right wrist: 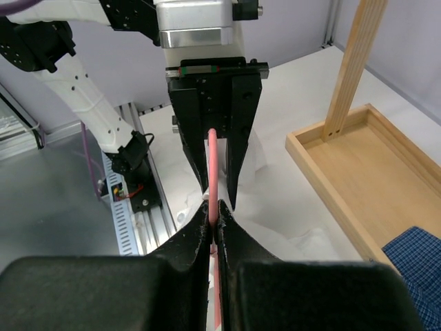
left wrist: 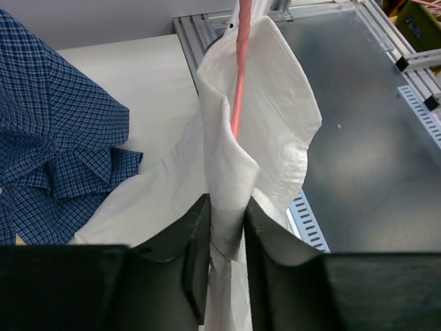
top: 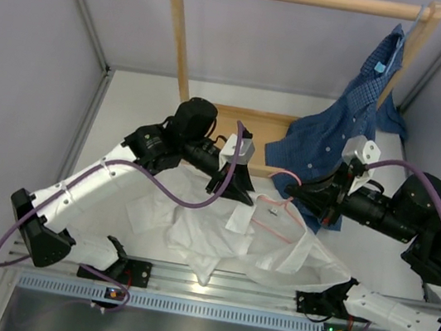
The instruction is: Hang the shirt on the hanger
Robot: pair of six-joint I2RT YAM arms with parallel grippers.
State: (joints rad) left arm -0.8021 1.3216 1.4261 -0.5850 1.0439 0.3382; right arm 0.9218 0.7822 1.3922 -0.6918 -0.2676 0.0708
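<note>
While the shirt (top: 217, 241) lies crumpled on the table (top: 129, 109) between the arms, the left gripper (left wrist: 226, 214) pinches a fold of it; the right gripper (right wrist: 215, 215) clamps the hanger (right wrist: 212, 162) — pink wire running into that fold.

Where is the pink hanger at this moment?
In the top view, the pink hanger sits centrally over the white shirt, in front of the wooden rack; the right end effector is shut on it.

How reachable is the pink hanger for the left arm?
Probably yes: the left gripper straddles the hanger, pinching the shirt there, while the right gripper grips it.
</note>
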